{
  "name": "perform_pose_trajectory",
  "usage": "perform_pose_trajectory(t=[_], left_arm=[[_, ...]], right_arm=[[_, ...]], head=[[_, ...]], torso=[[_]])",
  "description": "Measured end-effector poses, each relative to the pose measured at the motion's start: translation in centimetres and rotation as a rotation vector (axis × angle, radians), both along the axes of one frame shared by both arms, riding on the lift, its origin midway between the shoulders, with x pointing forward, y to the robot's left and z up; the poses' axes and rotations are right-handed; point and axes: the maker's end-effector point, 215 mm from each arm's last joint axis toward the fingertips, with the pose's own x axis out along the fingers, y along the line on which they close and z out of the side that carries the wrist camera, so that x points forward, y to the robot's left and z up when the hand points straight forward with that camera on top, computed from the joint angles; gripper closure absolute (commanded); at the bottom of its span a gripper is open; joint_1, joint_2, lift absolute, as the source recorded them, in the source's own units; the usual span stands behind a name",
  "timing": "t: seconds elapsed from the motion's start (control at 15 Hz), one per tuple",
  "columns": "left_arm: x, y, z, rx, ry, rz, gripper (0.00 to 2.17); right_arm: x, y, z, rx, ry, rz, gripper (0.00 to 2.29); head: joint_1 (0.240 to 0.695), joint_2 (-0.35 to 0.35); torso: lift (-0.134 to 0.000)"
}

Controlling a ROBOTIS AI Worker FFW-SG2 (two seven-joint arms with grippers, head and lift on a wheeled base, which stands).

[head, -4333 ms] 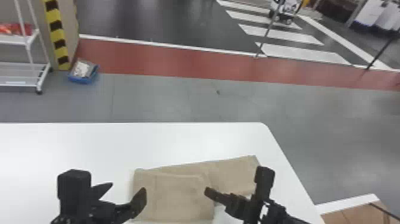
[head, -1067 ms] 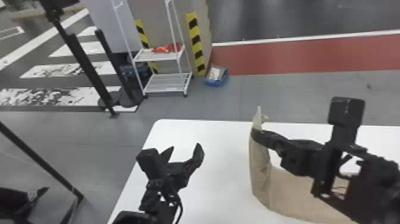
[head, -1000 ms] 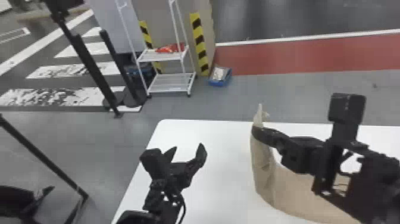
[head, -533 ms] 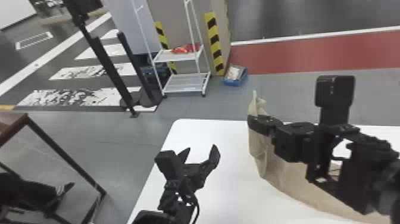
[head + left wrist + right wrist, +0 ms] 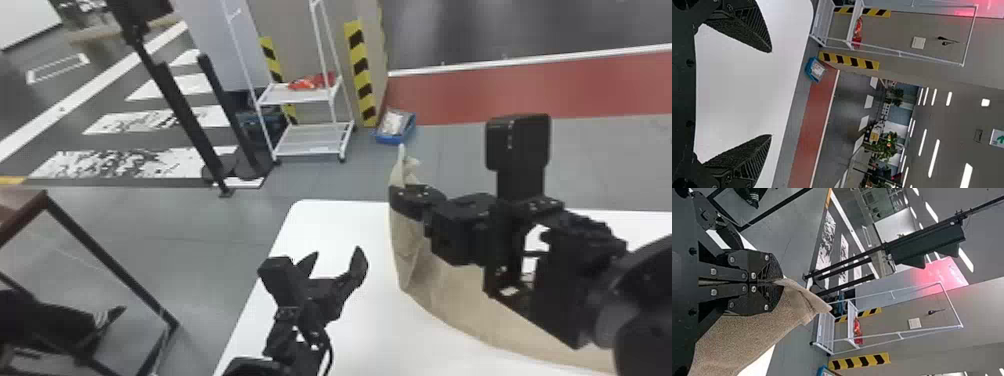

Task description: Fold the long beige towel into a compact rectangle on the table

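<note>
In the head view, your black two-fingered right gripper (image 5: 404,201) at three o'clock pinches the long beige towel (image 5: 465,300), which droops onto the white worktop (image 5: 370,330) toward four o'clock, partly hidden behind your arm. Your left gripper (image 5: 336,254) gapes at six o'clock, its arm cut off below.

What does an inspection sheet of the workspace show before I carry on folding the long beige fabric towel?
Surface: white smooth tabletop, partly under the towel.
Job's things: long beige fabric towel, not yet a compact rectangle; one end raised, the rest trailing onto the tabletop.
Clutter: shallow blue tray with contents, on the floor beyond the tabletop.
Left gripper: black, open, holding nothing.
Right gripper: black, shut on the towel near its raised end.
Cables: thin black cable beside the left wrist.
Surroundings: white metal rack holding something red.
</note>
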Motion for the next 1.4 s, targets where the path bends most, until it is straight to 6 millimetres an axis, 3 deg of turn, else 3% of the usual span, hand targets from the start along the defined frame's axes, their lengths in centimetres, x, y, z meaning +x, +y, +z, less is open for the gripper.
perform_pose_trajectory(t=[0.27,0.4,0.67,1.07,1.2,1.4], left_arm=[[-0.1,-0.7,-0.4,-0.002,0.006,-0.011,0.12],[-0.2,-1.2,-0.5,-0.002,0.008,-0.019,0.12],[-0.5,-1.8,-1.1,0.020,0.022,-0.033,0.12],[-0.6,-4.4,-1.5,0.055,0.035,-0.068,0.12],[-0.7,-4.7,-1.8,0.063,0.043,-0.077,0.12],[-0.8,-5.0,-2.3,0.070,0.059,-0.085,0.12]], right_arm=[[-0.8,0.3,1.1,0.023,-0.010,0.010,1.21],[-0.7,-0.7,0.9,0.018,-0.012,-0.013,1.21],[0.8,-6.6,-1.0,0.122,0.046,-0.100,1.22],[0.7,-14.9,-4.7,0.252,0.133,-0.212,1.22],[-0.1,-18.2,-7.1,0.274,0.178,-0.244,1.22],[-1.6,-23.7,-12.4,0.283,0.283,-0.286,1.22]], head=[[0.695,0.350],[0.695,0.350],[0.695,0.337],[0.695,0.210],[0.695,0.174],[0.695,0.122]], torso=[[0.000],[0.000],[0.000],[0.000],[0.000],[0.000]])
